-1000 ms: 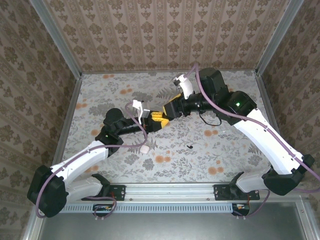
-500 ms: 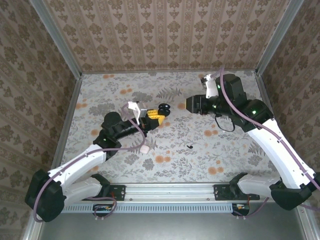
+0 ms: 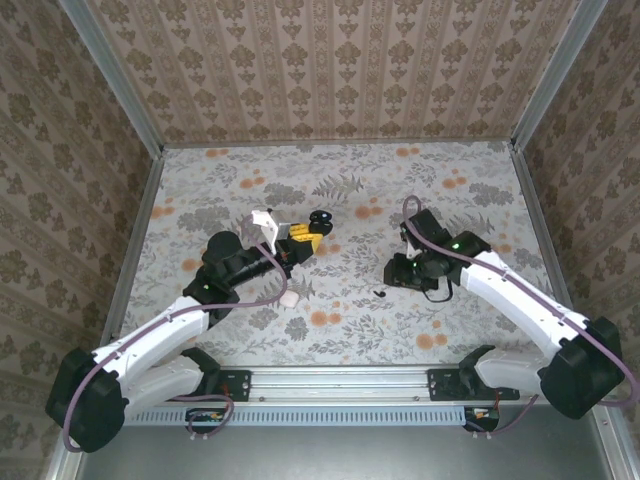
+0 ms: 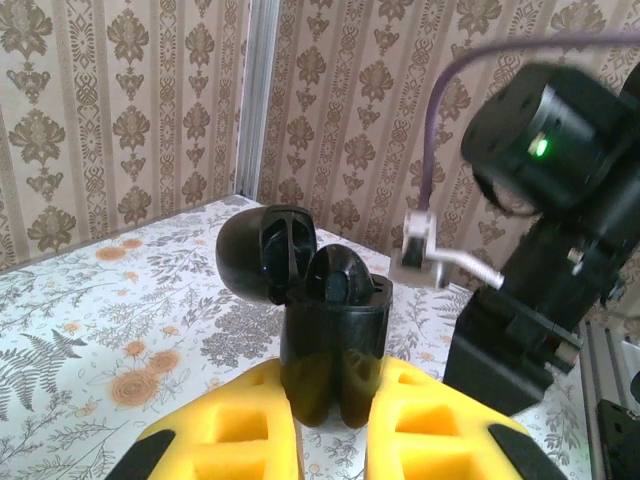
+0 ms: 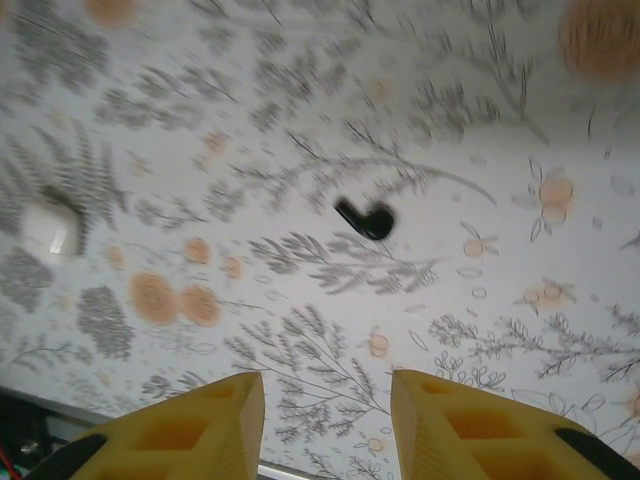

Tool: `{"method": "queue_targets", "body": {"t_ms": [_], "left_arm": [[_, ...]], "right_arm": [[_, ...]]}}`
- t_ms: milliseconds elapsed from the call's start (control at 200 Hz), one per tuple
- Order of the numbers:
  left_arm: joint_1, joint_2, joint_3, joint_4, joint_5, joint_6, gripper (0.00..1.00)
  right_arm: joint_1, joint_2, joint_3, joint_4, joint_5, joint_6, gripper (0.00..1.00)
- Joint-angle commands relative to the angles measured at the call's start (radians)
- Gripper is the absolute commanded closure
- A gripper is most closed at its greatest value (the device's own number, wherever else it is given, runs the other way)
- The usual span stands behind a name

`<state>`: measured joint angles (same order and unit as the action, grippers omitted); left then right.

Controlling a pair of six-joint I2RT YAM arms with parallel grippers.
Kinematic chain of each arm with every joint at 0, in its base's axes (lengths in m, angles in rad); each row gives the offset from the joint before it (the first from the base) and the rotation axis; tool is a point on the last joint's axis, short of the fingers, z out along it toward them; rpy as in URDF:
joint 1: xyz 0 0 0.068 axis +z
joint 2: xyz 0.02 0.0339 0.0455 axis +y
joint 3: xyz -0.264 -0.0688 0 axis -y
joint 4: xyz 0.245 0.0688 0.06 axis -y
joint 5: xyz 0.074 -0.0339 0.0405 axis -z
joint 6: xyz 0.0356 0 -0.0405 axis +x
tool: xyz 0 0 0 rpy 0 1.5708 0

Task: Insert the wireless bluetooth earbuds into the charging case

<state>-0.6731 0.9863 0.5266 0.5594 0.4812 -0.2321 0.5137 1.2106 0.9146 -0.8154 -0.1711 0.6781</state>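
Left gripper (image 4: pixel 335 400): jaws clenched on the case (image 4: pixel 335 330), yellow pads on either side of its lower body. Case upright, lid (image 4: pixel 262 250) swung back and open. A rounded dark dome sits in the mouth of the case, which I judge to be a second bud (image 4: pixel 340 283) already seated. Cannot tell whether the other socket is free; the dome and the rim hide it.

From above, the left gripper (image 3: pixel 305 235) holds the case (image 3: pixel 320 218) off the worktop (image 3: pixel 470 190), about mid-way between the far and near edges and a little left of the middle.

Right gripper (image 5: pixel 325 400): jaws released, nothing between them. They point down at the worktop, with the bud (image 5: pixel 365 218) lying loose beyond the tips, untouched. From above, the right gripper (image 3: pixel 400 272) hangs just beside the bud (image 3: pixel 380 293), which rests right of the middle, toward the near edge.

White pebble (image 3: pixel 290 298) lies on the worktop left of the middle, near the left arm, well apart from the bud.

Progress, as I judge it:
- Case open and presented; that part is done.
- One bud probably in.
- Loose bud not yet picked up.
- Left to do: close on it, lift, carry it across to the case, seat it in the free socket.
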Motion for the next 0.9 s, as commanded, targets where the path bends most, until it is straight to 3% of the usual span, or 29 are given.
{"method": "queue_targets", "body": {"t_ms": [0,240,665,895], "left_arm": [[0.002,-0.017,0.004,-0.017,-0.003,0.031,1.00],[0.002,-0.022,0.000,-0.033,-0.014,0.043,1.00],[0.003,0.010,0.026,-0.061,-0.018,0.062,1.00],[0.004,0.022,0.031,-0.065,-0.020,0.068,1.00]], "right_arm": [[-0.003,0.035,-0.051,0.108,-0.039,0.079,0.63],[-0.003,0.158,-0.127,0.233,-0.074,0.084,0.79],[-0.002,0.360,-0.119,0.321,-0.130,0.025,0.83],[-0.018,0.450,-0.003,0.218,-0.077,-0.068,0.86]]}}
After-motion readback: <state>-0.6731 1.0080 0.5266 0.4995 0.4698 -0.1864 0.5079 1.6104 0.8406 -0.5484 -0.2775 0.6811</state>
